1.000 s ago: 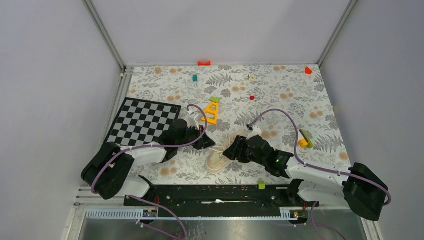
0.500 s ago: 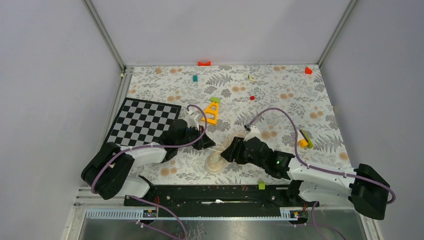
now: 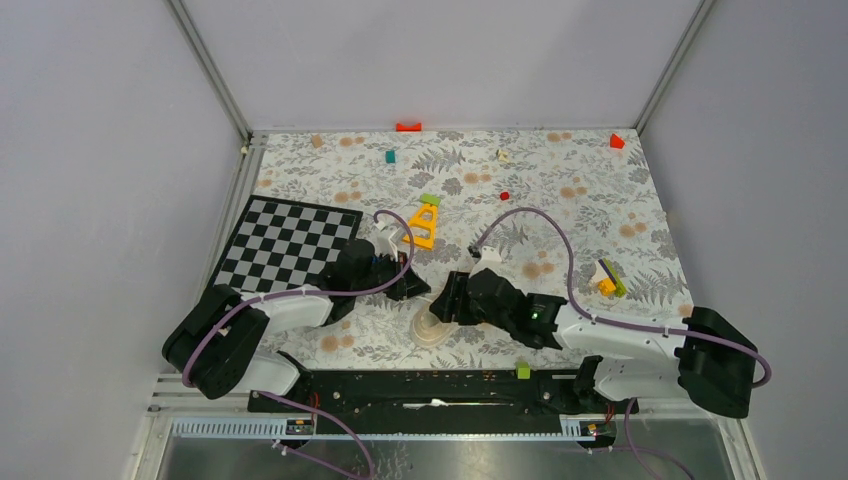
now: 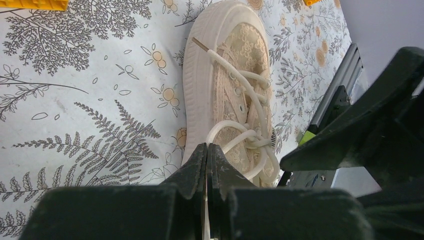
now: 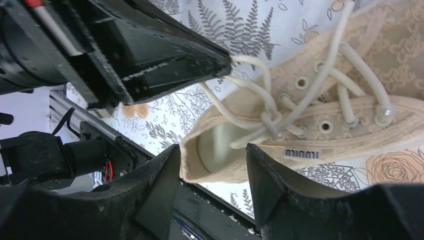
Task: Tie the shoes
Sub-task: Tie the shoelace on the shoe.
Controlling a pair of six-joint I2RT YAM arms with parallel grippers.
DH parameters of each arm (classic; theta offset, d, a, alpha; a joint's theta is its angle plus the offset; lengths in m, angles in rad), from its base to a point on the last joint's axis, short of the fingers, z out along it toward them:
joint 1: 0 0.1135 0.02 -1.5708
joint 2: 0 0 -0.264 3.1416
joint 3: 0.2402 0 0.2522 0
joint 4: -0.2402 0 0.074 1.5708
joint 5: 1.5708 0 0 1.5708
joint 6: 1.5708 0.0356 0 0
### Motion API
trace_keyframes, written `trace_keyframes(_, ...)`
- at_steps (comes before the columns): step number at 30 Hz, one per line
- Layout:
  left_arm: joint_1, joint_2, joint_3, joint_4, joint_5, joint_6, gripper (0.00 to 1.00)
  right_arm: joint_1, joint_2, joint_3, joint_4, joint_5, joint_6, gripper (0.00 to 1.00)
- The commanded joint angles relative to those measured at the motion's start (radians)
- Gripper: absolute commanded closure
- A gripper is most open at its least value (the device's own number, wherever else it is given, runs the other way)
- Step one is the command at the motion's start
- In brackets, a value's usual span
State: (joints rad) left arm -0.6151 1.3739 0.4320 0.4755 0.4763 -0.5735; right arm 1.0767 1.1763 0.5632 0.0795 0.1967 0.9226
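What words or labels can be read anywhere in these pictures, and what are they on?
Tab on the side of the sneaker: a short row of dark capital letters, seen upside down in the right wrist view and too blurred to read for sure.
The same tab in the left wrist view: too small to read.
Checkerboard: no writing visible.
No other text shows.

Sneaker (image 4: pixel 235 85) upper reads as matt cream cloth, lacy weave all over; the sole rim around it is smooth, rubbery. Laces (image 4: pixel 252 141): soft round cord, one end capped in clear glossy plastic. Left pincer (image 4: pixel 207 150) is grainy matt black plastic. Desk (image 4: pixel 75 100) cover under the sneaker: smooth, printed.
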Motion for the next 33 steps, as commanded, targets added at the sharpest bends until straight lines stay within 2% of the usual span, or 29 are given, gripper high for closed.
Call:
trace_keyframes(1, -0.005, -0.028, -0.007, 0.068, 0.01, 0.011, 1.0, 0.043, 0.042, 0.115, -0.106, 0.103, -0.044, 0.42)
trace_keyframes(7, -0.005, -0.037, -0.009, 0.063, 0.009, 0.014, 1.0, 0.095, 0.106, 0.214, -0.243, 0.192, -0.06, 0.46)
trace_keyframes(15, -0.004, -0.041, -0.007, 0.059, 0.012, 0.017, 1.0, 0.173, 0.135, 0.295, -0.394, 0.352, -0.066, 0.44)
trace_keyframes(33, -0.005, -0.048, -0.015, 0.068, 0.023, 0.018, 1.0, 0.175, 0.257, 0.364, -0.366, 0.347, -0.071, 0.47)
